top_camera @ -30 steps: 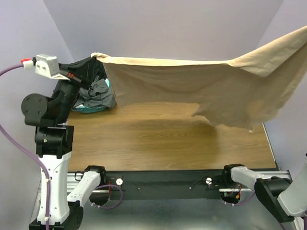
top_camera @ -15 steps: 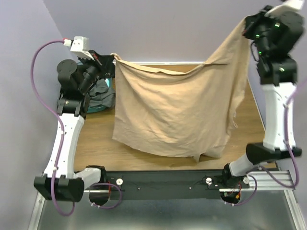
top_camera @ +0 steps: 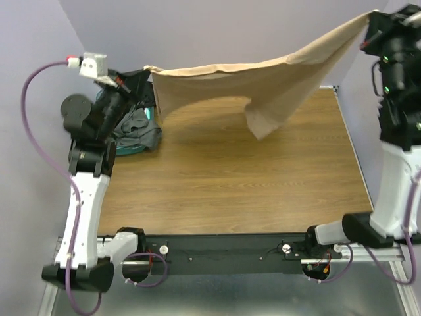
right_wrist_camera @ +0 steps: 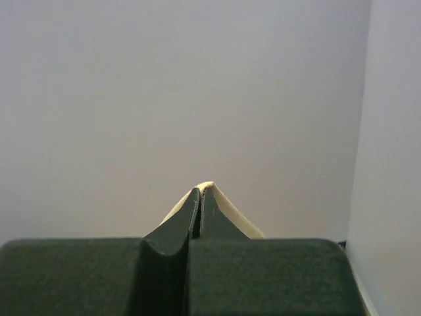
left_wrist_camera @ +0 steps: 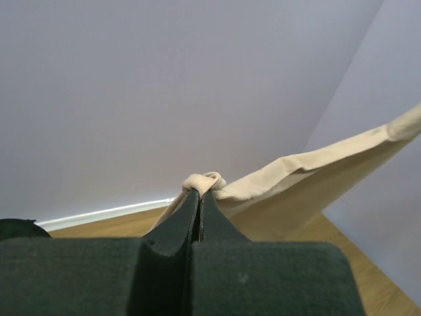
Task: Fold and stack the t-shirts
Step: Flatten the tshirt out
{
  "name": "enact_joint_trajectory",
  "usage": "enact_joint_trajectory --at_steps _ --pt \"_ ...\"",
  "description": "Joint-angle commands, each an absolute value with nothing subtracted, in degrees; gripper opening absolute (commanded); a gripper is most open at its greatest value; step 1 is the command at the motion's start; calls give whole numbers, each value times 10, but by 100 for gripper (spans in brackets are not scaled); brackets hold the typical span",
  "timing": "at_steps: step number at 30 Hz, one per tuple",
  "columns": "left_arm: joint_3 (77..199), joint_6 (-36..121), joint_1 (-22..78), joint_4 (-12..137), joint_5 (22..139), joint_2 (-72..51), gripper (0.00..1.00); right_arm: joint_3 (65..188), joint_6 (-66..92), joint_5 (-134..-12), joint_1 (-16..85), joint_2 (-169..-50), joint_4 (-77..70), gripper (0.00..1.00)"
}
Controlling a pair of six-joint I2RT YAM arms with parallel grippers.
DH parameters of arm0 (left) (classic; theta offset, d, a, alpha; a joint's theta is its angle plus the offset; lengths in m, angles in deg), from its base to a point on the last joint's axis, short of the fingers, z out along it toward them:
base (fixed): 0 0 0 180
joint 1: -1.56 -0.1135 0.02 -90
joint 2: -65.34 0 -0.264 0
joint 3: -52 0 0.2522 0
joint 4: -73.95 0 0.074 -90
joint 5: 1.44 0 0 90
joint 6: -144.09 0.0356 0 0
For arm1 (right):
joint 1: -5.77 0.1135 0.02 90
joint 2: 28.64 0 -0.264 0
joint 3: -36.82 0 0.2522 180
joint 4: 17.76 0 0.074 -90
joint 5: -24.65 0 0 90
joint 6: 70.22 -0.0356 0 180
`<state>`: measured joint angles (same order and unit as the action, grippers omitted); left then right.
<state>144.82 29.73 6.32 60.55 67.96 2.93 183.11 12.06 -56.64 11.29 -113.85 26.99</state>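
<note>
A tan-beige t-shirt (top_camera: 263, 82) hangs stretched in the air above the far half of the table. My left gripper (top_camera: 148, 71) is shut on its left corner, and the bunched cloth (left_wrist_camera: 205, 182) pokes out past the closed tips. High at the right, my right gripper (top_camera: 370, 20) is shut on the other corner (right_wrist_camera: 209, 187). The cloth sags between them, and a loose flap (top_camera: 260, 125) hangs toward the table. Dark grey t-shirts (top_camera: 135, 128) lie in a heap at the far left.
A teal basket (top_camera: 125, 151) sits at the far left of the wooden table (top_camera: 230, 191), under the dark heap. Purple walls close in behind and on both sides. The left arm's cable (top_camera: 29, 118) loops out at the left.
Both arms have swung the tan shirt about. Half a second ago it hung down as a wide sheet; now it is pulled up and taut, with only a small flap drooping.
</note>
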Motion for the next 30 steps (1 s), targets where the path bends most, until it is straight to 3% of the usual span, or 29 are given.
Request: enact_joint_trajectory --at_steps 1,9,19,26,30 --pt "1419 296 66 632 705 119 0 1806 148 -562 111 -1052 228 0" --pt "1454 329 66 530 738 209 0 1836 175 -579 110 -959 227 0" --pt "1447 303 66 544 691 218 0 1851 192 -562 110 -970 213 0" --pt "1320 268 66 666 677 76 0 1758 194 -487 111 -1089 191 1" --pt "1327 266 66 705 683 -74 4 1768 214 -410 110 -1246 187 0"
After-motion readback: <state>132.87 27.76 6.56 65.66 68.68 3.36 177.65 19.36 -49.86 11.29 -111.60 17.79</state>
